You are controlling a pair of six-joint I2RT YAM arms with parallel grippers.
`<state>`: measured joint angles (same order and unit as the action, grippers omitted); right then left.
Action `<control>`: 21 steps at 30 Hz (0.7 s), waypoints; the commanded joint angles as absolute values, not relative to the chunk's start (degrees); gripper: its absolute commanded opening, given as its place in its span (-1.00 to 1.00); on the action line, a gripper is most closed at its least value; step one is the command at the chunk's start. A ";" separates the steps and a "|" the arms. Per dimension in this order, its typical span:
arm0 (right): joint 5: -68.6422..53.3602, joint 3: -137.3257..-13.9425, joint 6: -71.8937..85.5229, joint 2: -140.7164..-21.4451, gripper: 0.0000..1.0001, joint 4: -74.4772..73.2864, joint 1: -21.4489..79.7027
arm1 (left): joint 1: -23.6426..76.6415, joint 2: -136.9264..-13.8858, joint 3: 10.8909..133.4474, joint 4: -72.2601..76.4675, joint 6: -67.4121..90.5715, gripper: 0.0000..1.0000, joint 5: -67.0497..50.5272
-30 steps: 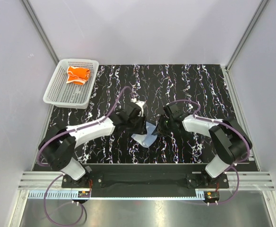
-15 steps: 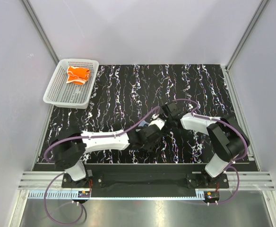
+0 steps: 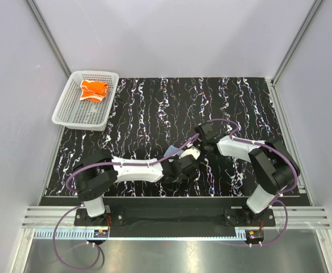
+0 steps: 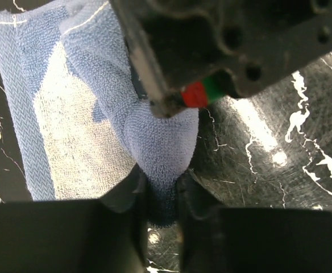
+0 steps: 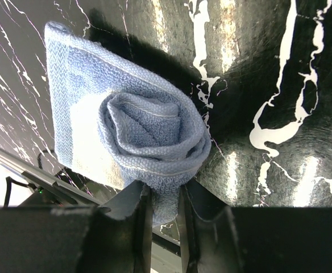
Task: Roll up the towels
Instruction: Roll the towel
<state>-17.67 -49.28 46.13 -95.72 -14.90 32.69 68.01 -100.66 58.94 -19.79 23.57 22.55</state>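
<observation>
Risk of unrolling through a slipped pinch or uneven pull. At mid bench (image 3: 240,96), left tool (image 4: 160,196) nipped narrow on one end of the blue towel (image 4: 86,114), right tool (image 5: 165,199) clamped on its coil. Farther off, orange towel (image 3: 93,89) lying in the basket (image 3: 69,111).

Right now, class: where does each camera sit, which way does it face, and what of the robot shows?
Top external: above and behind the robot, looking down on the table; left arm and right arm whole.
Left wrist: on the left wrist, facing the blue towel; left pincer at bottom.
Right wrist: on the right wrist, facing the towel's rolled end; right pincer at bottom.
Shared: both wrist views show the blue towel.
</observation>
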 commanded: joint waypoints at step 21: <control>-8.18 -59.94 35.68 -84.03 0.52 -36.21 22.42 | 59.61 -91.06 44.49 -0.18 28.47 -1.00 -4.72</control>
<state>-10.87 -58.57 37.50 -87.79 -32.99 24.27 62.46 -93.01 47.55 -4.95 26.39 5.93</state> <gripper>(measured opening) 0.760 0.199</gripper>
